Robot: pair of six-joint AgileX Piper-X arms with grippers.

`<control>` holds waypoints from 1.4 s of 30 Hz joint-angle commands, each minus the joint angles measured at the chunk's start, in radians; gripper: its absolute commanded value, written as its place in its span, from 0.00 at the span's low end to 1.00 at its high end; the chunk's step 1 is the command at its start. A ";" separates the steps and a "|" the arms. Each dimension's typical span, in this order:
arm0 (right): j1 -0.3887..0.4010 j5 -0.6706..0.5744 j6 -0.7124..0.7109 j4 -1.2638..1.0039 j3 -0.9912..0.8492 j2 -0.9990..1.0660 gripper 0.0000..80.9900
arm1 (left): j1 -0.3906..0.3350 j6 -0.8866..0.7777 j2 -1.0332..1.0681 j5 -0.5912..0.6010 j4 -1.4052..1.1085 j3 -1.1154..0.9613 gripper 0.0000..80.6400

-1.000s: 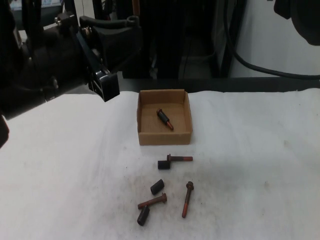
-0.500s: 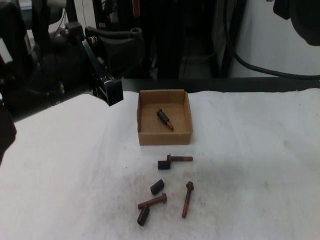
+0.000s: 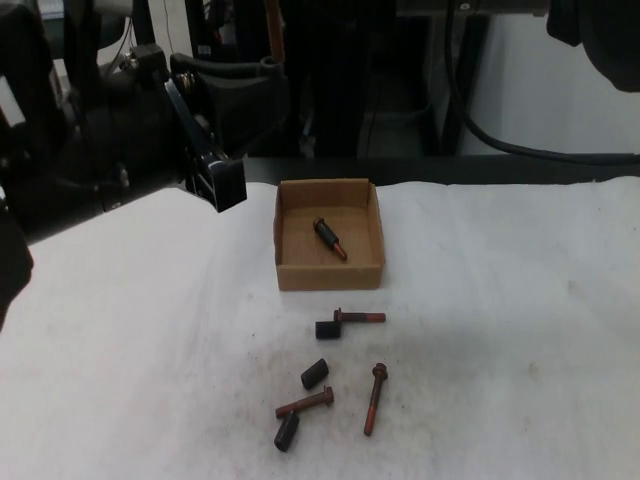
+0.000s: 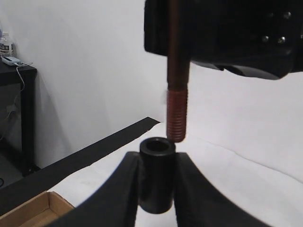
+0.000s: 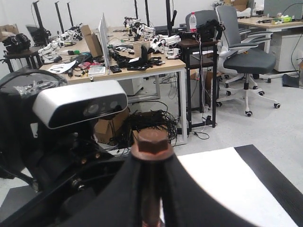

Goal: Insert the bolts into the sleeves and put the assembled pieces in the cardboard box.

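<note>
- The left gripper (image 4: 158,160) pinches a black sleeve (image 4: 156,184) between its two fingers (image 4: 118,196). The sleeve stands upright with its open bore facing up.
- The right gripper (image 5: 150,165) is clamped on a rusty bolt (image 5: 150,144), its fingers pressed against the shank just under the hex head.
- In the left wrist view, that bolt hangs shank-down from the right gripper, directly over the left gripper.
- The bolt's reddish threaded tip sits right at the rim of the sleeve's mouth (touching or just off it, I cannot tell).
- The cardboard box (image 3: 330,273) lies on the white cloth (image 3: 520,300), well apart from both grippers. One assembled piece (image 3: 329,238) lies on its floor.
- A dark arm (image 3: 200,160) sits to one side of the box, up above the cloth (which arm it is, I cannot tell).
- In front of the box, the loose bolts (image 3: 362,318) (image 3: 305,402) (image 3: 374,398) and loose sleeves (image 3: 325,329) (image 3: 315,373) (image 3: 287,431) lie scattered on the cloth. The bolt and sleeve nearest the box touch each other.
- As for writing, a bottle (image 4: 5,45) on a black stand behind the left gripper carries a label too small to read.
</note>
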 commanded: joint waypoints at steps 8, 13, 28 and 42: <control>0.001 -0.007 -0.008 -0.006 -0.005 -0.002 0.01 | -0.003 -0.005 -0.005 0.039 -0.056 -0.009 0.00; 0.001 -0.007 -0.008 -0.006 -0.005 -0.002 0.01 | -0.003 -0.009 -0.005 0.039 -0.055 -0.009 0.00; 0.001 -0.007 -0.008 -0.001 0.049 -0.002 0.01 | -0.003 -0.061 -0.005 0.033 -0.169 -0.011 0.00; 0.001 -0.032 0.004 -0.088 0.046 -0.002 0.50 | -0.003 -0.057 -0.005 0.033 -0.162 -0.011 0.00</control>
